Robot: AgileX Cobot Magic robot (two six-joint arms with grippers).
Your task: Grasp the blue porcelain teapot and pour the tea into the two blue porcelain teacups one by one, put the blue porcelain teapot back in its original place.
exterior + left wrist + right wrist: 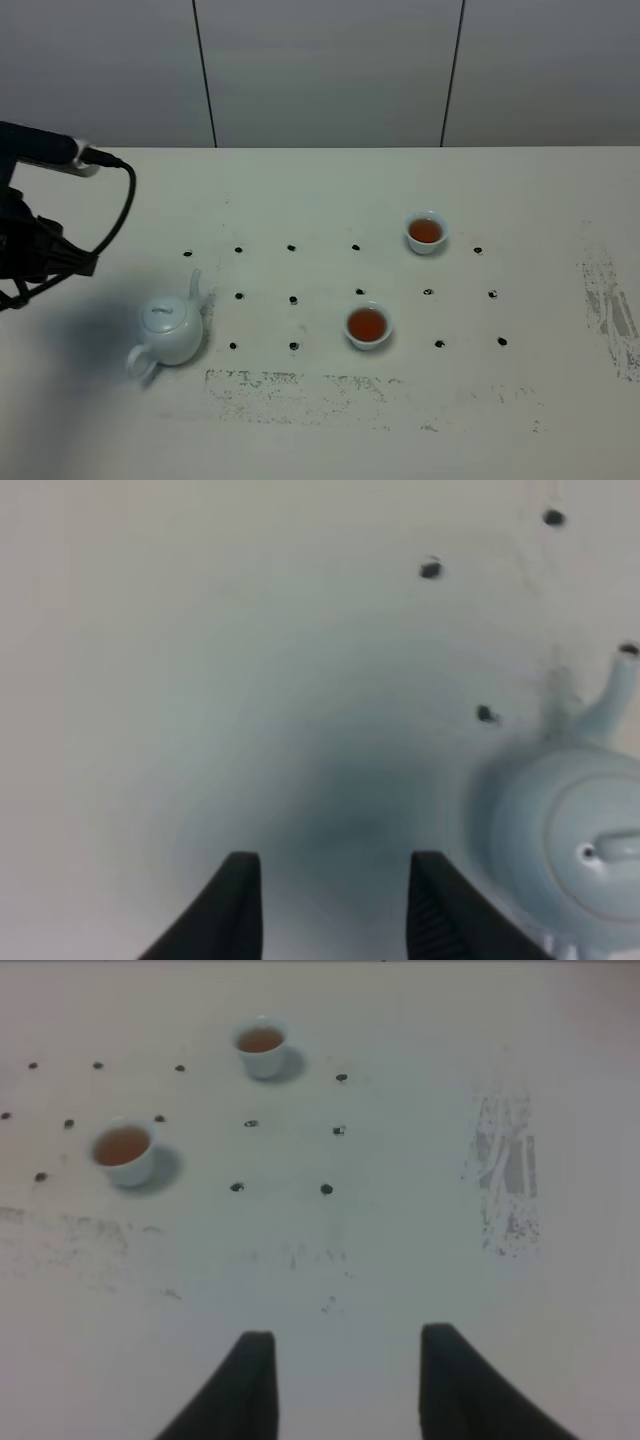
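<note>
The blue porcelain teapot [171, 328] stands upright on the table at the left, spout pointing away, lid on. It also shows in the left wrist view [570, 835]. Two blue porcelain teacups hold reddish-brown tea: one near the middle [368, 326] [124, 1151] and one farther back right [426, 232] [262, 1048]. My left gripper [335, 875] is open and empty, above bare table beside the teapot and apart from it; its arm [30, 250] shows at the left edge. My right gripper [345, 1360] is open and empty over bare table, well away from the cups.
The white table [320, 420] carries a grid of small black dots [293, 300] and scuffed patches at the front [300, 385] and far right [610, 310]. A grey panelled wall [320, 70] stands behind.
</note>
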